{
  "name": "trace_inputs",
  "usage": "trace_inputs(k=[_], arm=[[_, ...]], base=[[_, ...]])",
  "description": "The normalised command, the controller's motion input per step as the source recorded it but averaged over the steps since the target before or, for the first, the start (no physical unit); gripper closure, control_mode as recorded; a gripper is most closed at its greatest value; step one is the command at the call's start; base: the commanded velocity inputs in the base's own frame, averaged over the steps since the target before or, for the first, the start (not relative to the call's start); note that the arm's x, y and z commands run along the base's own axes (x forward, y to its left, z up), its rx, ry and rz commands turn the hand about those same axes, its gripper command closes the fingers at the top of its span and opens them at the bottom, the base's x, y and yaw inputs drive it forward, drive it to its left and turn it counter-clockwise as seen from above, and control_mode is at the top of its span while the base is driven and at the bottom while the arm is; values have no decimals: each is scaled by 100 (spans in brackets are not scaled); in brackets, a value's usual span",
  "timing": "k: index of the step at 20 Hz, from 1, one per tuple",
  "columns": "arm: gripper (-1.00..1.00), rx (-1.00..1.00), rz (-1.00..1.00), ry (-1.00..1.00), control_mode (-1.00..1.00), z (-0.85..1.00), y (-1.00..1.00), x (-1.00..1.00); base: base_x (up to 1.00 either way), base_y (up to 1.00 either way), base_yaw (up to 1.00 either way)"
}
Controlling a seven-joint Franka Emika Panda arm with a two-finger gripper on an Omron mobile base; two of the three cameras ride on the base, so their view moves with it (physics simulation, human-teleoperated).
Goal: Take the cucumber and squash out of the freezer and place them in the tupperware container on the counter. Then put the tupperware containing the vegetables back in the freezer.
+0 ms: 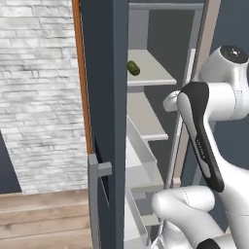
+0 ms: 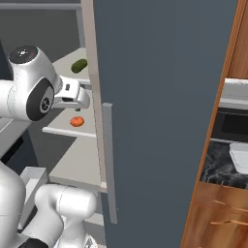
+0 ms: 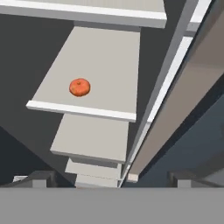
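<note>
We hover jaws spread before squash (image 3: 80, 87): small, round, likely slick; we pinch across its middle.

Cucumber (image 1: 133, 68) shelf above squash (image 3: 80, 87) shelf

dark green cucumber (image 1: 133, 68), orange squash (image 3: 80, 87)

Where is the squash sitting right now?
The squash lies on a light grey shelf inside the open freezer, near that shelf's front edge, one shelf below the cucumber, as the right base view shows.
</note>
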Motion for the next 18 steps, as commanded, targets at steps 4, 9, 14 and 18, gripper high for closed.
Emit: trace_inputs(k=[4,9,14,18], arm=[[-100,0,0,0,100,0,0,0],[-100,0,0,0,100,0,0,0],[-100,0,0,0,100,0,0,0],[-100,0,0,0,100,0,0,0]], base=[[41,0,5],[20,0,2],[12,0,0],[0,0,0]])
